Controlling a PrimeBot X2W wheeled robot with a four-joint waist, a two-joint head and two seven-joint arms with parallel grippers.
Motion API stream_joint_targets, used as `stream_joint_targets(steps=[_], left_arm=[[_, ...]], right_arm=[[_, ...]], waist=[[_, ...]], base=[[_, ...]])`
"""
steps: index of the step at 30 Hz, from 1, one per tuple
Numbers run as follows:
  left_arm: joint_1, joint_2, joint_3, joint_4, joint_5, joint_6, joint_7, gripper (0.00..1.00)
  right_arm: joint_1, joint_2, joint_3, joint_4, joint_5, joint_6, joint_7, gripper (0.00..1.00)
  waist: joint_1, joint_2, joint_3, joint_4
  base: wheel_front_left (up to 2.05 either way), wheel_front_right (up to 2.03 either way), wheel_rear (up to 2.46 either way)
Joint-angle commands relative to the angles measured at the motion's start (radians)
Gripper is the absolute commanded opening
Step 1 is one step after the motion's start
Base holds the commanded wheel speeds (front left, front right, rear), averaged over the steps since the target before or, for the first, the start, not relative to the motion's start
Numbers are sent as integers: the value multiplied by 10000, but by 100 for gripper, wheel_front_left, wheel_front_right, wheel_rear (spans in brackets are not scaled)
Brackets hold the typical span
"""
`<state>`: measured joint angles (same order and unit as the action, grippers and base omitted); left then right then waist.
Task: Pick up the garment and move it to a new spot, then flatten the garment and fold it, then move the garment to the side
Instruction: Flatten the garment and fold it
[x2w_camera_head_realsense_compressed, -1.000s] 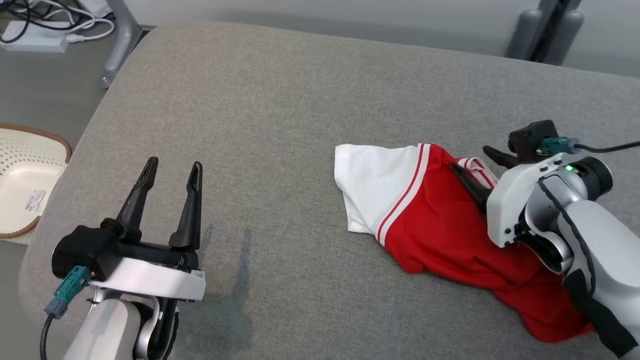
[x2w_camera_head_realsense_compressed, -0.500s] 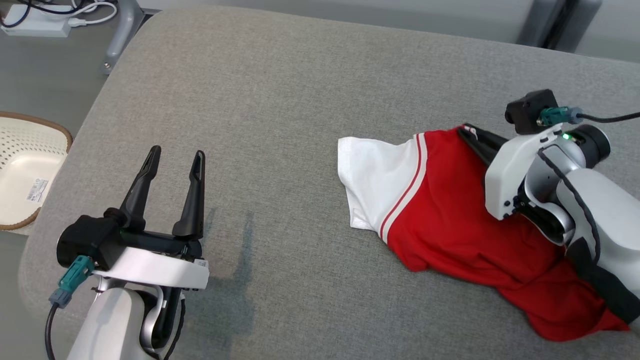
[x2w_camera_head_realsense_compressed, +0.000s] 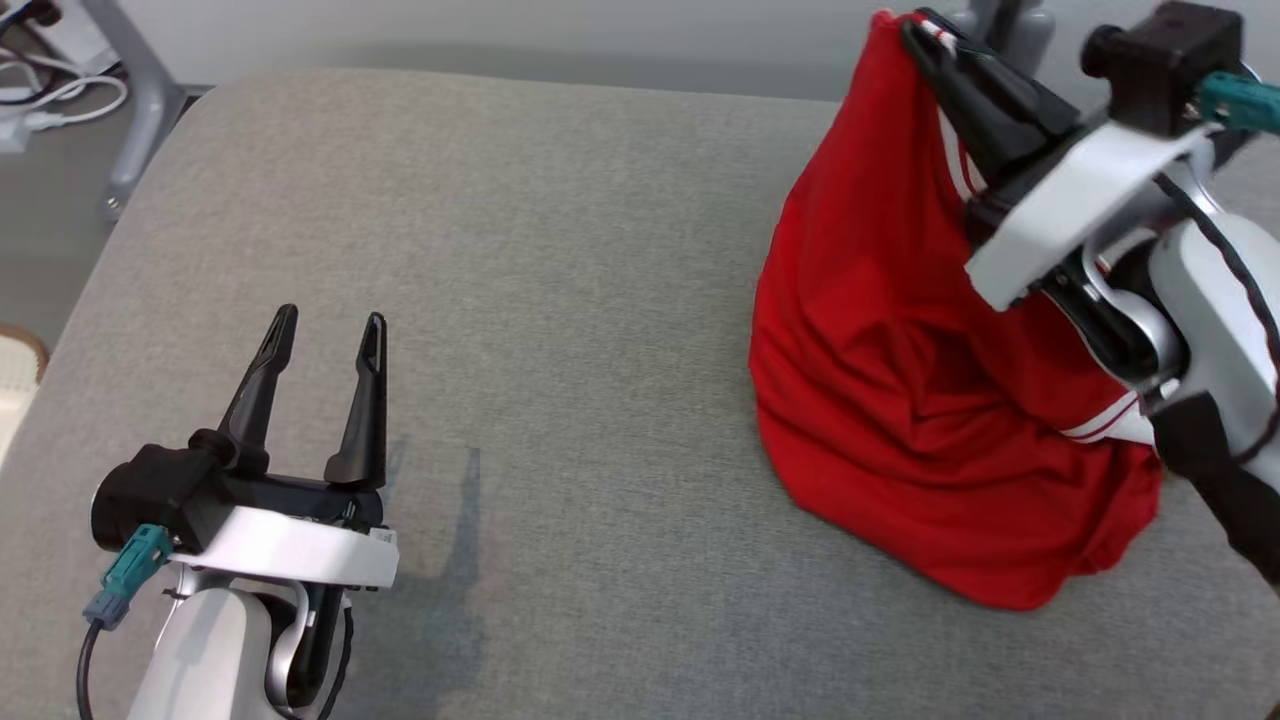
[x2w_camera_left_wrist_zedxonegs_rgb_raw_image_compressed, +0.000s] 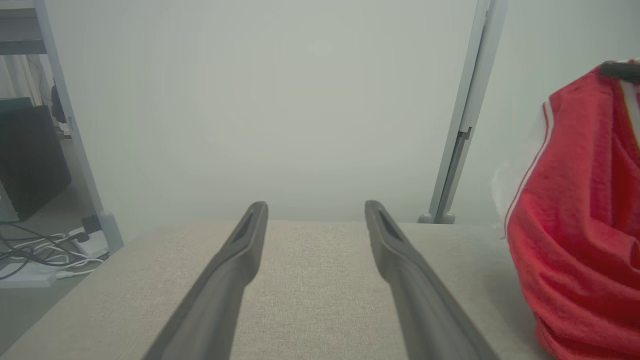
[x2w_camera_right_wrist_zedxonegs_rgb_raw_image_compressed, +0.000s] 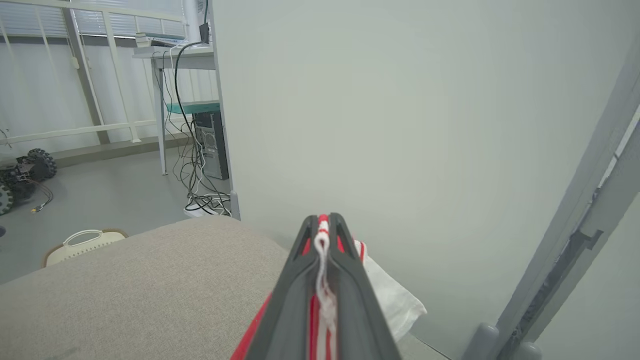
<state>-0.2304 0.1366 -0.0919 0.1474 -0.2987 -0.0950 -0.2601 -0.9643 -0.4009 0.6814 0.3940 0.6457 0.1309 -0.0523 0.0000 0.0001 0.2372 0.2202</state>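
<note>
Wide grey fabric-covered padded surface (x2w_camera_head_realsense_compressed: 560, 250), rounded corners, spans the frame; bunched red garment with white trim (x2w_camera_head_realsense_compressed: 900, 400) touches it at centre right.

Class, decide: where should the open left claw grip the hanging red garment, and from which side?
On the red-and-white cloth garment, probably its upper left edge just below the shut right claw, approached from the robot's left: there it hangs taut; lower down it bunches in loose folds.

One red garment (x2w_camera_head_realsense_compressed: 900, 400), two grippers, left gripper (x2w_camera_head_realsense_compressed: 330, 316) and right gripper (x2w_camera_head_realsense_compressed: 918, 28), one grey padded table (x2w_camera_head_realsense_compressed: 560, 250), one white basket (x2w_camera_right_wrist_zedxonegs_rgb_raw_image_compressed: 75, 246), one computer tower (x2w_camera_right_wrist_zedxonegs_rgb_raw_image_compressed: 212, 145).
</note>
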Motion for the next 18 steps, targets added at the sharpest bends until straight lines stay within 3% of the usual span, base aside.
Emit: stream_joint_targets(steps=[1, 9, 18], left_arm=[[94, -13, 69, 14, 67, -45, -28, 100], [357, 22, 269, -33, 201, -28, -29, 100], [623, 170, 404, -93, 143, 28, -29, 100]], right_arm=[[711, -55, -388, -238, -138, -2, -56, 0], [4776, 194, -3325, -1657, -741, -1, 158, 0], [8616, 1352, -5701, -2631, -1026, -1, 335, 0]], waist=[[0, -1, -141, -308], [0, -1, -202, -1212], [0, -1, -199, -1811]], base=[[0, 0, 0], [0, 0, 0], [0, 0, 0]])
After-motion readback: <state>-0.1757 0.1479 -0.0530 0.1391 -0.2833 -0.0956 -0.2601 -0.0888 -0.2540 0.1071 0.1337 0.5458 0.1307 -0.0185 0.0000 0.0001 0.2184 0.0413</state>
